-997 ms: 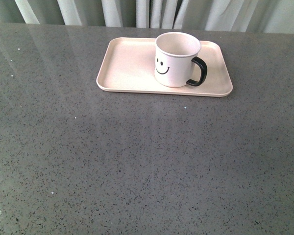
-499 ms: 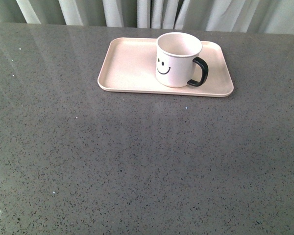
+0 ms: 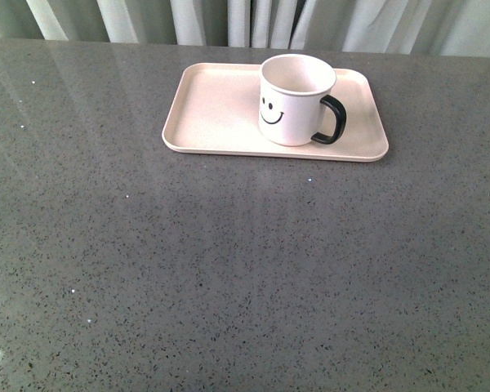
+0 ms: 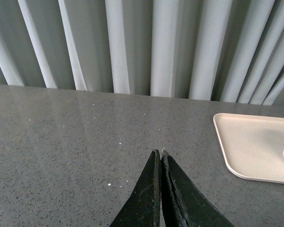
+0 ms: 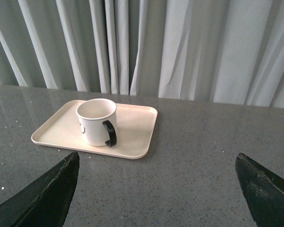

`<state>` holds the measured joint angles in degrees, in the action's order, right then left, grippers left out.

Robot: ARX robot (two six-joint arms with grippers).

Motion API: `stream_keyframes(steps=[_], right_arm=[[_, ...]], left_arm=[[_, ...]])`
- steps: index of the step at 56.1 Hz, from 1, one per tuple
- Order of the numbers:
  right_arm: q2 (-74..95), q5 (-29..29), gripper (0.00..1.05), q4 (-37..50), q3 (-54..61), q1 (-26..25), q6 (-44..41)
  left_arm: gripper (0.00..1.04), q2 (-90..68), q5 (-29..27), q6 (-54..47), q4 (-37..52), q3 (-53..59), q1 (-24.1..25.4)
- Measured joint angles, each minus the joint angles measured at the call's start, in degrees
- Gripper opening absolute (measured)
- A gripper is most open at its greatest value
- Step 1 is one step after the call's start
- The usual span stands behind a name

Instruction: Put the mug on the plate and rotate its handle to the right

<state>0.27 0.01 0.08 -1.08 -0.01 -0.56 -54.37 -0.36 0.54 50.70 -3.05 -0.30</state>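
The white mug (image 3: pixel 295 100) with a black smiley face stands upright on the pale pink plate (image 3: pixel 212 110), on its right half. Its black handle (image 3: pixel 331 120) points right and slightly toward me. Neither arm shows in the front view. In the right wrist view the mug (image 5: pixel 96 122), its handle (image 5: pixel 110 133) and the plate (image 5: pixel 137 127) lie ahead of my right gripper (image 5: pixel 157 158), which is open, empty and well short of the plate. My left gripper (image 4: pixel 160 153) is shut and empty over bare table, left of the plate's corner (image 4: pixel 246 144).
The grey speckled table (image 3: pixel 229 269) stretches wide in front of the plate. Pale curtains (image 3: pixel 253 20) hang just behind the table's far edge.
Nothing in the scene has moved; the front view only shifts by a pixel or two.
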Motion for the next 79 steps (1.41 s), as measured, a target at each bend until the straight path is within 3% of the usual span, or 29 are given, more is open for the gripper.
stream_keyframes(steps=[40, 79], right_arm=[[0.0, 0.0, 0.96, 0.0, 0.0, 0.0, 0.0], [0.0, 0.0, 0.96, 0.0, 0.0, 0.0, 0.0]], left_arm=[[0.01, 28.8, 0.4, 0.0, -25.3, 2.3, 0.0], [0.01, 43.5, 0.4, 0.0, -39.7, 2.3, 0.0]])
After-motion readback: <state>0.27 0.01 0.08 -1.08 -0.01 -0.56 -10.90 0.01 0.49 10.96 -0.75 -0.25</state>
